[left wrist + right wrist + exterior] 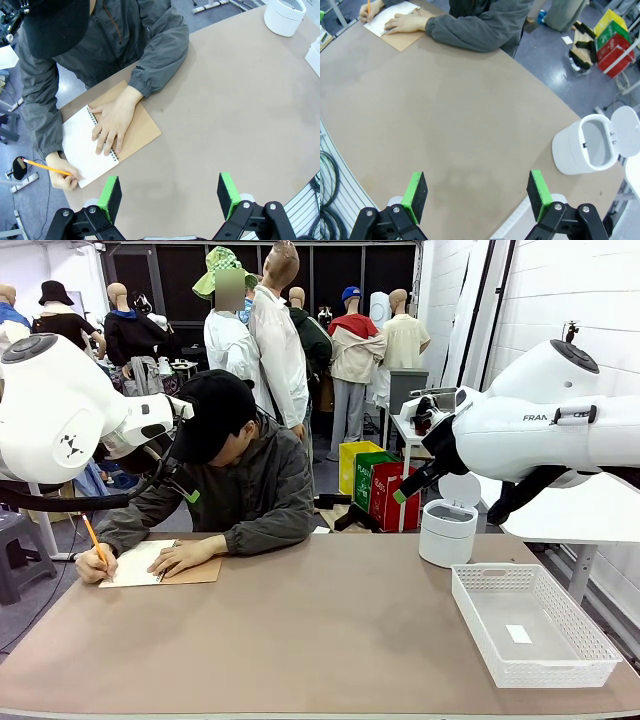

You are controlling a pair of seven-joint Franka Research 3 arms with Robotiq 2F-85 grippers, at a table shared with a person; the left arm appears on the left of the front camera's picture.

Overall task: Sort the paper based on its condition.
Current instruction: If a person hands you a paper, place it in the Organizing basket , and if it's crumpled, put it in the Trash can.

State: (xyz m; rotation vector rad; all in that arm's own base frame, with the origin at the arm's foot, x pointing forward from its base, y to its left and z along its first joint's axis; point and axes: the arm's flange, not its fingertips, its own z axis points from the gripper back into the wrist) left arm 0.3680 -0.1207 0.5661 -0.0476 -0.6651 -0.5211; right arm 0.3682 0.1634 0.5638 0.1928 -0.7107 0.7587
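Observation:
The paper is in view. An open spiral-bound notebook (80, 142) with a brown card cover (195, 573) lies at the table's far left. The person presses one hand (112, 122) on it and writes on its white page with an orange pencil (46, 168). High above the near side of the notebook, my left gripper (170, 192) hangs open with nothing between its green pads. My right gripper (477, 192) is open and empty too, high over the table's right half, with the notebook (395, 17) far off.
A white round bin (447, 532) with its lid up stands at the far right; the right wrist view shows it (584, 150) open. A white mesh basket (592, 642) with a small white slip on its floor sits at the near right.

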